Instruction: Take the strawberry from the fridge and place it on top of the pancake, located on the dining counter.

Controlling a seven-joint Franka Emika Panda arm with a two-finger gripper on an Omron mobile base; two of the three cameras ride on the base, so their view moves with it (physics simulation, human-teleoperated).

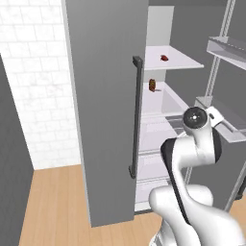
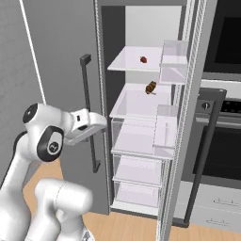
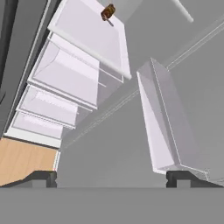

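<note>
gripper (image 3: 111,177) wide open, seemingly empty

- We see the fridge (image 2: 141,19), tall and grey, its right door swung open, white shelves and drawers showing inside.
- We see the strawberry (image 2: 143,59), tiny and red, lying on the top shelf, above the shelf holding a brown-orange bottle-like item (image 2: 150,87).

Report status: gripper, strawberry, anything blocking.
Gripper open, empty. Strawberry on upper shelf in fridge, right door open. Brown bottle one shelf lower, off the path.
</note>
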